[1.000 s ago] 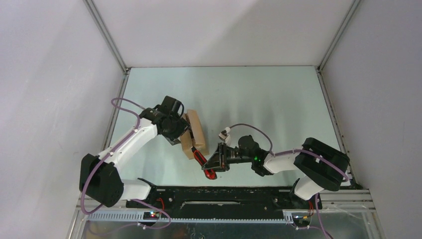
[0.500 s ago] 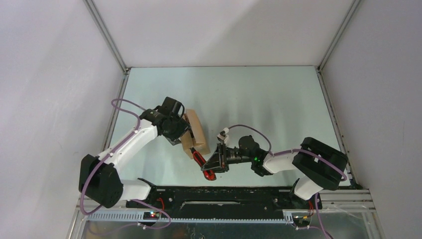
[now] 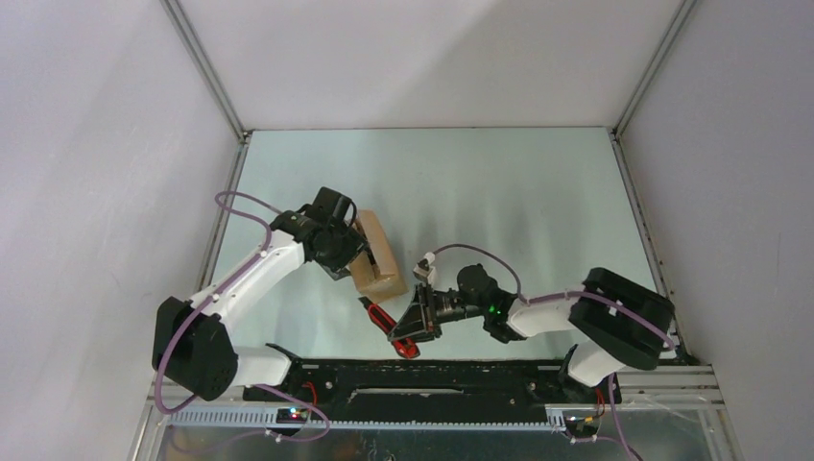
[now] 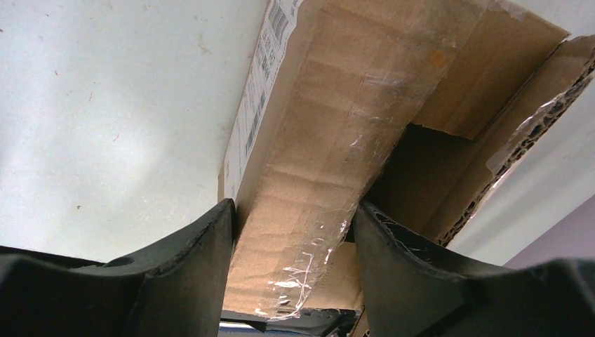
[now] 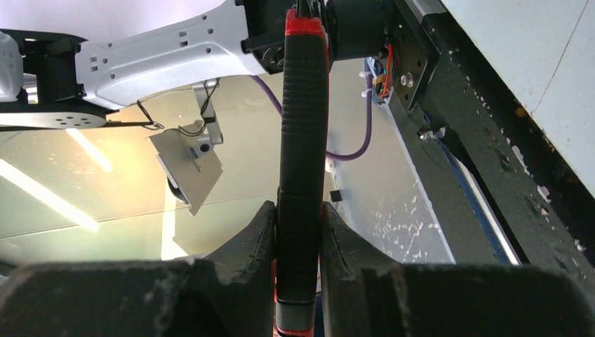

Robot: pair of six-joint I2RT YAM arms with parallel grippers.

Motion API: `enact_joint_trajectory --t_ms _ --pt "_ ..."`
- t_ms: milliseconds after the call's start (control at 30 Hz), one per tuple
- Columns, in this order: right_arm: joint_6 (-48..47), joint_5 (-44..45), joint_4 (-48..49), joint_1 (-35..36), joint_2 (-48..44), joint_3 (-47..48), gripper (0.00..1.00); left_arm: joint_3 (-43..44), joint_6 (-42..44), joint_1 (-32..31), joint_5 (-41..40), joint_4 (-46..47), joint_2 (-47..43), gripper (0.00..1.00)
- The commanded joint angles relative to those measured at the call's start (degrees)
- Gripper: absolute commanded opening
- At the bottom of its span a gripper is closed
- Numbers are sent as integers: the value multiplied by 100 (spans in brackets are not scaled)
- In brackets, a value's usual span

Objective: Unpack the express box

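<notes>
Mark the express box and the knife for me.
express box [image 3: 375,255]: top external view, on its upper cardboard face.
knife [image 5: 303,140]: right wrist view, on the middle of its black handle.

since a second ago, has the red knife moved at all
Yes. The red-handled knife, held in the right end effector, has shifted away from the express box, toward the black base rail.
</notes>
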Motion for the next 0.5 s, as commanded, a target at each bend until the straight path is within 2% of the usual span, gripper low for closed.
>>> enact_joint_trajectory --t_ms 0,233,367,467 --pt "-723 132 -919 -95 -1006 -50 0 68 21 -46 -104 -48 -80 65" --pt "-2186 852 -4043 -120 -2823 3 0 417 343 -46 -198 -320 -249 78" --pt "-2695 1536 -5791 -149 -4090 122 0 614 519 -46 -411 -585 -229 80" --pt "-3138 2279 -7367 -295 -4711 448 0 658 583 -46 -522 -709 -213 86"
